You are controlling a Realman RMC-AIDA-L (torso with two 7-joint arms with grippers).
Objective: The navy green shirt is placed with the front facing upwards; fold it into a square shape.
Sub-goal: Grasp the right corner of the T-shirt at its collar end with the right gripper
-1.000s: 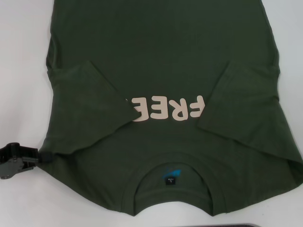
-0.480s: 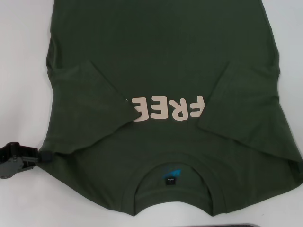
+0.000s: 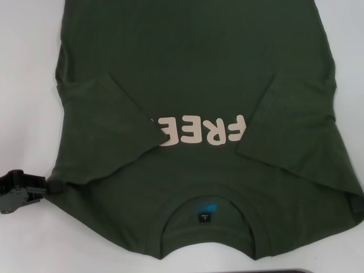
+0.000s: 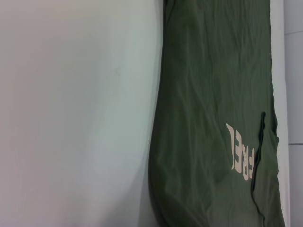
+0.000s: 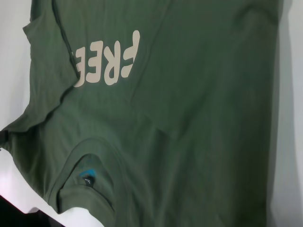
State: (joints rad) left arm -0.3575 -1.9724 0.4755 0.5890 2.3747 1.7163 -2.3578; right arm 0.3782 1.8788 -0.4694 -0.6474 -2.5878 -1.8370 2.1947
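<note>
The shirt (image 3: pixel 193 74) is showing as matt, soft knit cloth, lightly creased, with ribbed trim at the collar (image 3: pixel 207 250). Its lettering (image 3: pixel 199 132) is sitting flat and smooth, like a pale printed film. A small woven-looking label (image 3: pixel 203 216) is lying inside the neck. The table (image 3: pixel 28 85) is looking smooth and faintly glossy. The left gripper (image 3: pixel 23 191) is appearing as matt black plastic.

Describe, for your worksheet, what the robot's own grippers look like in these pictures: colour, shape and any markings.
Only the left gripper shows clearly: a black, blocky, angular unit of hard plastic or metal with stepped edges, at the shirt's left edge in the head view. No cables or markings are visible on it. Of the right gripper only a dark sliver shows at the shirt's right edge, too little to describe.
</note>
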